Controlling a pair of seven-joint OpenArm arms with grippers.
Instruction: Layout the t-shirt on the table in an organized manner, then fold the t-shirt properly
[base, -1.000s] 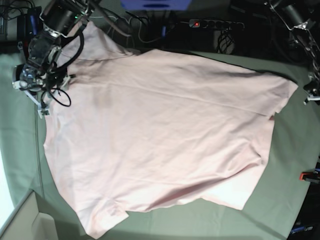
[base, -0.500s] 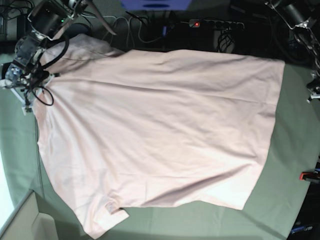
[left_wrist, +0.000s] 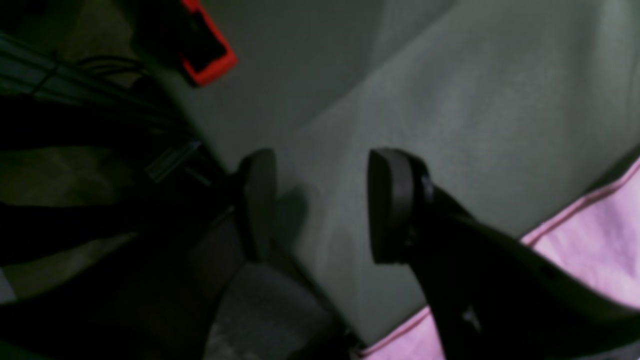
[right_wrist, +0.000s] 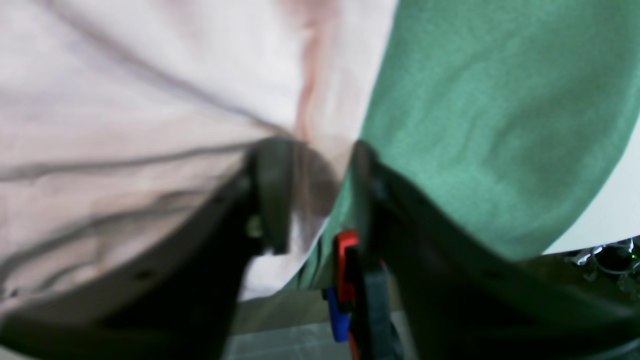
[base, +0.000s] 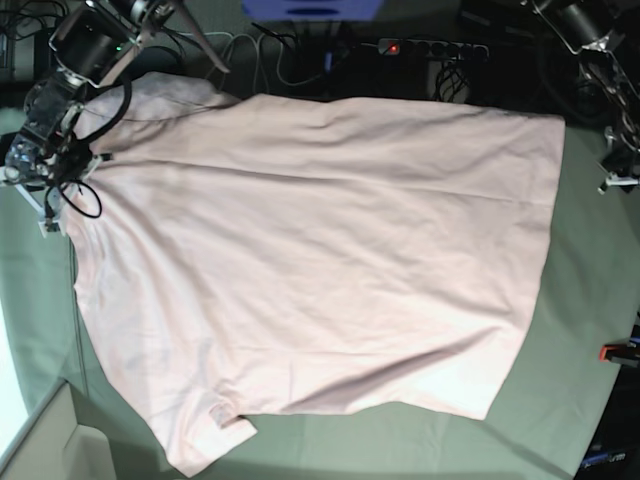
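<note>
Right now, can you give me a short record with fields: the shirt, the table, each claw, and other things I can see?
shirt: pale pink cotton t-shirt, spread almost flat, plain side up, a few wrinkles
table: grey-green cloth-covered table, bare along the edges
left claw: open, empty, over bare cloth beside the shirt's hem
right claw: open, over the shirt's edge, not gripping it
other: red clamp at the table edge; black power strip behind the table
</note>
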